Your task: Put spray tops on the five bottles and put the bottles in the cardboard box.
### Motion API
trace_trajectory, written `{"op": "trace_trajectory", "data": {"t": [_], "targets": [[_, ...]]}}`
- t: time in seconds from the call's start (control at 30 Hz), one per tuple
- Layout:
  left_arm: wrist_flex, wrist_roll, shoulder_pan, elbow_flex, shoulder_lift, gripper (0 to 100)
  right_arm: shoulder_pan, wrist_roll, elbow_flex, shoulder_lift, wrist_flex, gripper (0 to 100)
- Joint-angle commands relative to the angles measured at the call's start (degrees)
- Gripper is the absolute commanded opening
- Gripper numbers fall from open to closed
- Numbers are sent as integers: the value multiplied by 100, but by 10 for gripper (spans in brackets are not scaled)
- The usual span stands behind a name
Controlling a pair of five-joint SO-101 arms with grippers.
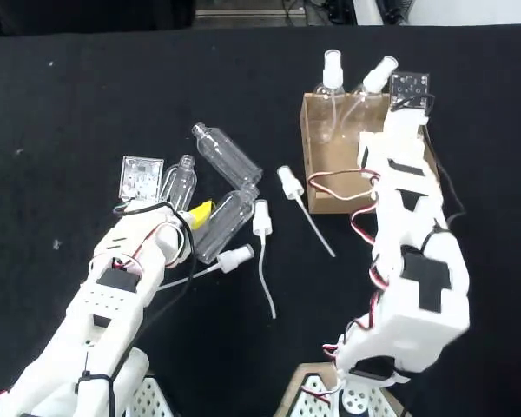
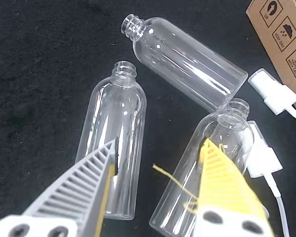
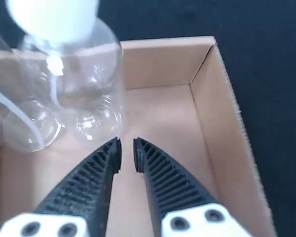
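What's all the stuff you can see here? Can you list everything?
black table: one, black, under everything
brown cardboard box: one, brown, on the table
clear bottles with white spray tops: two, see-through and white, standing in the box
clear plastic bottles without tops: three, see-through, lying together on the table outside the box
loose white spray tops with thin tubes: three, white, lying between those bottles and the box
left gripper: one, grey and yellow, open above the lying bottles
right gripper: one, black, nearly closed above the box floor
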Motion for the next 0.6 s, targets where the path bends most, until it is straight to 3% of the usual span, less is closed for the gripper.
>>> {"op": "trace_trajectory", "data": {"t": [0.0, 0.27, 0.47, 0.57], "targets": [[-123, 0, -4, -66, -88, 263, -35, 18, -435, -1156, 730, 15], [-123, 0, -4, -66, -88, 263, -167, 35, -444, -3134, 3165, 18], [-97, 0, -286, -119, -141, 263, -1345, 0, -435, -3960, 4870, 202], [-79, 44, -629, -171, -141, 263, -1987, -26, -409, -3987, 5389, 232]]}}
